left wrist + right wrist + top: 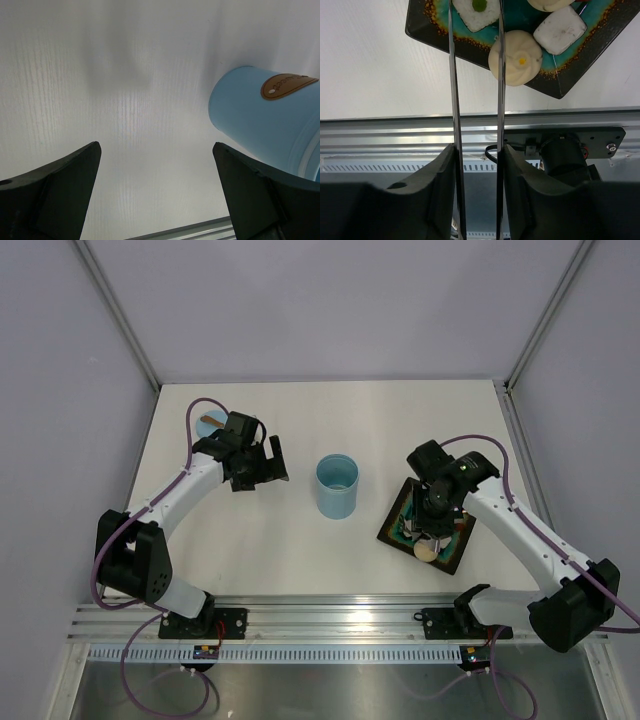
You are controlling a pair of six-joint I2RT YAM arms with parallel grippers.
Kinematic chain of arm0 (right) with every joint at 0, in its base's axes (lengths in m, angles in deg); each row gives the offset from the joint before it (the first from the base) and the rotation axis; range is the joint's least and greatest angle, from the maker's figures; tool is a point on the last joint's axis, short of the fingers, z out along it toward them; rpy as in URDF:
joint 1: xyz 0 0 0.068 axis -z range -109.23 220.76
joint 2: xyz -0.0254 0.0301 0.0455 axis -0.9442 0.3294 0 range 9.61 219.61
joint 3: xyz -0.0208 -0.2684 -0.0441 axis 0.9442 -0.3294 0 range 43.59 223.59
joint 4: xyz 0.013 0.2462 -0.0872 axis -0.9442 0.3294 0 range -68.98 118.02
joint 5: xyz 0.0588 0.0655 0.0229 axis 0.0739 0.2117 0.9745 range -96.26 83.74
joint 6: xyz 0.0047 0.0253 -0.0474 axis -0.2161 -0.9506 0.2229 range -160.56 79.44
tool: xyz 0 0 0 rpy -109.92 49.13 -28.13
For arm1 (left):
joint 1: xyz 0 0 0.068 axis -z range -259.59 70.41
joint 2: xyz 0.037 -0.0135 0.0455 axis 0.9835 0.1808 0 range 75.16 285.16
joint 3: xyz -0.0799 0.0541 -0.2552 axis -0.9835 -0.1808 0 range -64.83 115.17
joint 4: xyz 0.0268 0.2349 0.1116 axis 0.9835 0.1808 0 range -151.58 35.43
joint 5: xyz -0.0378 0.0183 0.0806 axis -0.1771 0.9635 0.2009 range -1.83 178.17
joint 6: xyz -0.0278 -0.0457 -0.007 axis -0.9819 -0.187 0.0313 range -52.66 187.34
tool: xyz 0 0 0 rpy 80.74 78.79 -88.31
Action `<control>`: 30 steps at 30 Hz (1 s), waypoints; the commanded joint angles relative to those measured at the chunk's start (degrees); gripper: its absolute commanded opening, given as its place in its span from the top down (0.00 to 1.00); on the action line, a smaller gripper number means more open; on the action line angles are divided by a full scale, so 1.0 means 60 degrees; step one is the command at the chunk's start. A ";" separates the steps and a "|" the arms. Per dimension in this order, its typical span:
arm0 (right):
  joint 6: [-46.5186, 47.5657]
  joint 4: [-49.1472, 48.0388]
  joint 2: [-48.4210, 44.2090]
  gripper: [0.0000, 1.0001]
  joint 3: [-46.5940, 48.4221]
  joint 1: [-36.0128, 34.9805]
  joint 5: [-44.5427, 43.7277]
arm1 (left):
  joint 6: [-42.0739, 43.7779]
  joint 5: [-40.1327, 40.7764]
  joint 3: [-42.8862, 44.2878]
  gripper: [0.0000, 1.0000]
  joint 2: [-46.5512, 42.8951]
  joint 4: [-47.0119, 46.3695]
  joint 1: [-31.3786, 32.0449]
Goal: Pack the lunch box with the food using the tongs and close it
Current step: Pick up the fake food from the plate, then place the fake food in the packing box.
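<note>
The lunch box is a smooth light blue plastic cylinder. It stands upright mid-worktop with its long axis vertical and its open mouth facing up. In the left wrist view its curved wall carries one brown oval tag.

At its 10 o'clock, well apart, lies one small flat blue lid with a brown tab. At its 9 o'clock hangs the left end effector, its two dark wedge-shaped fingers spread wide with nothing between them.

At the box's 4 o'clock sits one square plate, glossy and dark, with a speckled brown edge and a teal centre. The food lies on it. The right wrist view shows two round beige buns with pleated tops and two white blocks, one grainy with a green speck and one smooth.

The tongs are two thin silver metal arms, nearly parallel. In that view their long axis runs from 6 to 12 o'clock, with the tips over the plate. One arm ends beside the grainy block and the other crosses the nearer bun's edge. The right end effector pinches the tongs, one finger pressed against the outside of each arm.

The worktop is white with a faint grain, and a ribbed aluminium rail runs along its 6 o'clock edge.
</note>
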 commanded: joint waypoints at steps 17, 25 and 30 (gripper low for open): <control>0.0043 0.0442 -0.0169 0.78 0.2737 -0.0065 -0.0908 | 0.0036 -0.0152 -0.0021 0.01 -0.0124 -0.0326 -0.0039; 0.0395 -0.0025 -0.0462 0.79 0.4612 -0.0065 -0.0207 | 0.0094 0.0097 -0.0021 0.01 -0.0124 -0.0180 -0.0039; 0.0644 -0.0875 -0.0595 0.79 0.4789 -0.0065 0.0848 | 0.0080 0.0200 -0.0035 0.01 -0.0153 -0.0107 -0.0039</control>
